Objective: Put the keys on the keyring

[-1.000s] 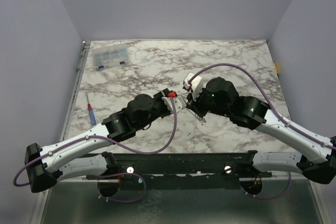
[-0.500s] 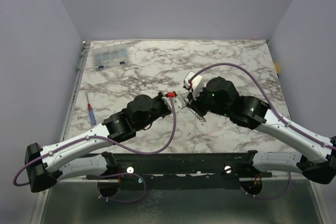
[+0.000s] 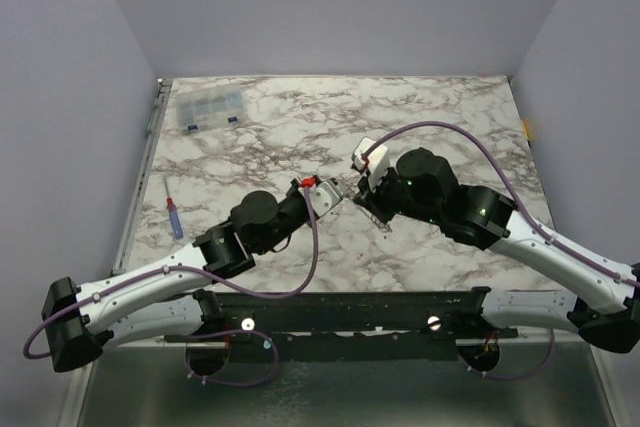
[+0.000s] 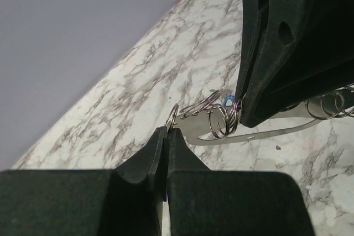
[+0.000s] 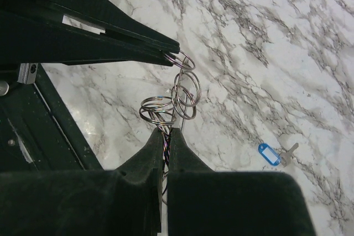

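The keyring shows as a chain of thin pale metal split rings (image 5: 185, 89) hanging between my two grippers above the marble table. My left gripper (image 4: 167, 130) is shut on the end ring (image 4: 173, 115). My right gripper (image 5: 167, 132) is shut on the other end of the rings, together with a flat metal strip (image 4: 265, 131) and a thin iridescent wire. In the top view the left gripper (image 3: 333, 194) and right gripper (image 3: 358, 197) nearly touch at the table's middle. A small silver key (image 5: 289, 148) lies on the table, attached to a blue tag (image 5: 269, 153).
A clear compartment box (image 3: 210, 107) sits at the far left. A screwdriver with blue and red handle (image 3: 174, 217) lies near the left edge. A dark rail (image 3: 350, 307) runs along the near edge.
My left gripper has turned slightly and closed on the end ring. The right arm has barely moved.
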Tool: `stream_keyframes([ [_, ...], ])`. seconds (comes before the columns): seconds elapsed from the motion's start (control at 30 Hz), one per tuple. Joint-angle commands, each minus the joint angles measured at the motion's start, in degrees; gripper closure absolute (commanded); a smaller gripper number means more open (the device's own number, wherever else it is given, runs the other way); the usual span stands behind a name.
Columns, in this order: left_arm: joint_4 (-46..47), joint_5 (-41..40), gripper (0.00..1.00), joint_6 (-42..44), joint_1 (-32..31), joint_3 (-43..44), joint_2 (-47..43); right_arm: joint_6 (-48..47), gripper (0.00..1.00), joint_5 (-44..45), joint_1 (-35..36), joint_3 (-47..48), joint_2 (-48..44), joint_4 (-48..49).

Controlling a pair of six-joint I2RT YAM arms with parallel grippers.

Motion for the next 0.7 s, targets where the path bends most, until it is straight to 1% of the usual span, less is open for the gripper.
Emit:
stream_keyframes([
  [0.0, 11.9, -0.7, 1.00, -6.1, 0.0, -4.4, -2.4, -0.7, 0.99, 1.7, 0.2, -1.3, -2.4, 3.5],
  [0.07, 16.8, -1.5, 1.00, -9.0, 0.0, -6.9, -3.4, -0.9, 0.98, 1.1, 0.2, -1.9, -3.4, 4.6],
  [0.1, 19.4, -1.8, 1.00, -9.9, 0.0, -8.2, -3.8, -0.9, 0.96, 0.7, 0.2, -2.0, -3.8, 5.0],
  [0.23, 27.3, -1.6, 1.00, -10.7, 0.0, -11.6, -4.7, -0.9, 0.77, -1.0, 0.2, -1.6, -4.4, 5.0],
  [0.33, 31.3, -0.8, 1.00, -10.0, 0.0, -13.0, -4.7, -0.8, 0.70, -2.7, 0.2, -1.4, -4.4, 4.8],
  [0.43, 33.1, -0.5, 1.00, -9.5, 0.0, -13.3, -4.0, -0.7, 0.58, -4.9, 0.2, -1.3, -4.4, 4.3],
  [0.47, 33.9, -0.3, 1.00, -9.5, 0.1, -13.5, -3.8, -0.6, 0.55, -5.6, 0.2, -1.2, -4.4, 4.2],
  [0.67, 36.5, 1.8, 1.00, -8.4, 0.2, -14.6, -3.9, -0.5, 0.53, -6.4, 0.2, -2.8, -8.1, 7.8],
])
